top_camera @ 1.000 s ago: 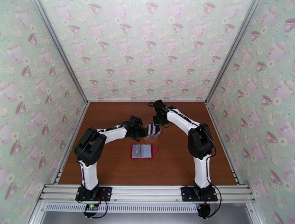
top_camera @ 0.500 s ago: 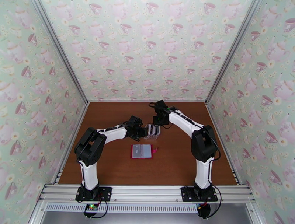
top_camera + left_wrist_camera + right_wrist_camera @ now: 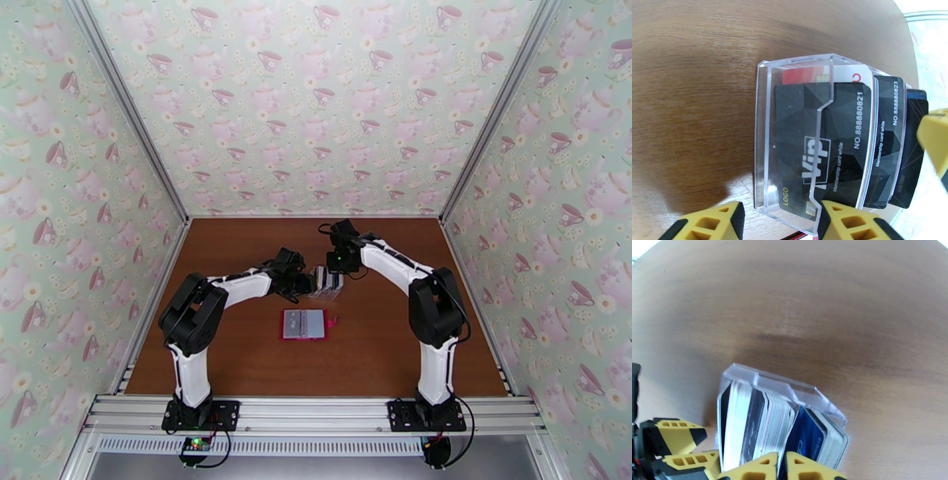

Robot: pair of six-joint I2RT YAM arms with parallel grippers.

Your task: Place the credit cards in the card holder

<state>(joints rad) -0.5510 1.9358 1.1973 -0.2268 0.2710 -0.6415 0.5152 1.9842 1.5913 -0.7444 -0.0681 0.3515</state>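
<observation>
Now the right gripper (image 3: 782,467) has swung in over the cards (image 3: 750,425) standing in the clear stand (image 3: 790,388), its jaws just cracked to a sliver, pinching nothing I can make out. Unmoved, the left gripper (image 3: 782,221) clasps the stand's end with half-spread jaws. The wallet (image 3: 304,324) lies open nearby, so pulling a card looks imminent.
</observation>
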